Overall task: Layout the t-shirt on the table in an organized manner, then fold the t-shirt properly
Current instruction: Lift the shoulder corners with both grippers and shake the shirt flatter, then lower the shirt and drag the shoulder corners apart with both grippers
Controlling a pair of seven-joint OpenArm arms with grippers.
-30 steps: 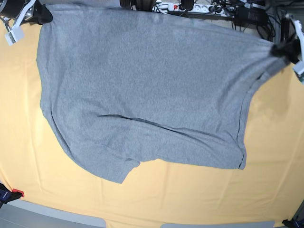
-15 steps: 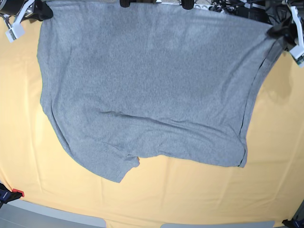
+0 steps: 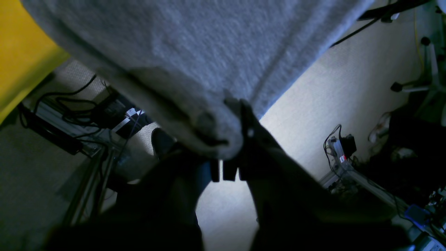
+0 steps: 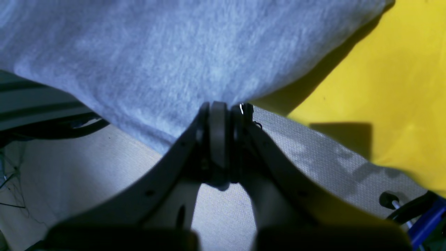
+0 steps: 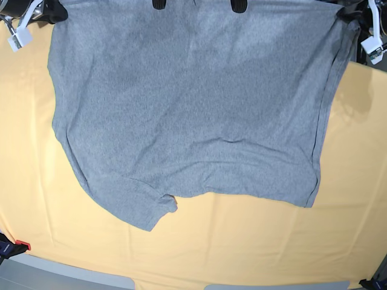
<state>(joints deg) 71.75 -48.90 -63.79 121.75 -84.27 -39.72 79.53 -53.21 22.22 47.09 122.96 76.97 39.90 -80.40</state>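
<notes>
The table (image 5: 254, 241) is the biggest thing here, with its pale orange cloth. The t-shirt (image 5: 193, 109) covers most of the far half of it. It is grey and its plain side faces us. Its top edge is held up by the two arms, and its bottom part hangs down toward the table near us. A short sleeve sticks out at the lower left in the base view.

A second ago the top edge was slanted, with one corner much lower than the other. Now that corner has come up, so the top edge looks almost level and the shirt is pulled wider and flatter. The big wrinkle across the middle is smaller too. I think this means the shirt is nearly ready to be laid down flat, and folding comes after that.

The left gripper (image 3: 226, 139) is pressed together and pinches a bunched corner of the shirt. The right gripper (image 4: 221, 118) is also pressed together and pinches the shirt's edge at the other top corner, past the edge of the table.
</notes>
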